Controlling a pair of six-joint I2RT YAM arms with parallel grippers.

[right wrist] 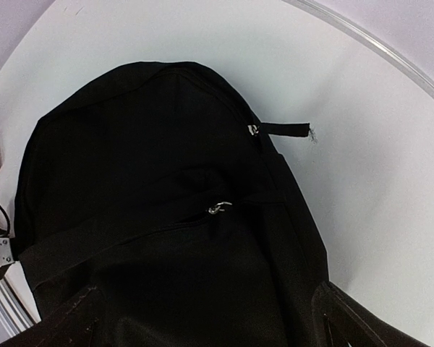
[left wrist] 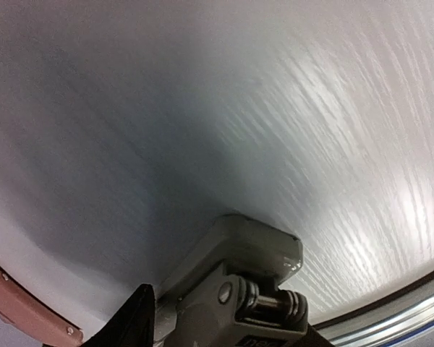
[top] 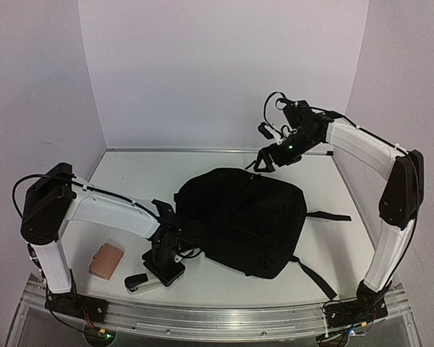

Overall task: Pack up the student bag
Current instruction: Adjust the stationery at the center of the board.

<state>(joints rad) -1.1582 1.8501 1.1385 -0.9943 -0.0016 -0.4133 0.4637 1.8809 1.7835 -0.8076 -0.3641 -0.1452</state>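
Left gripper (top: 163, 262) is sitting low over the grey stapler (top: 139, 282) near the table's (top: 130, 181) front edge, at 7 o'clock from the student bag (top: 242, 217). Whether its jaws are gripping the stapler cannot be told. Right gripper (top: 265, 162) is hanging raised at the bag's 12 o'clock, jaws apart. The bag is lying flat mid-table, its zip pull (right wrist: 217, 208) looking closed. A pinkish-brown case (top: 106, 259) is lying at the stapler's 10 o'clock. Picking up the stapler seems the step in hand; packing it is calling for the zip to be opened first.
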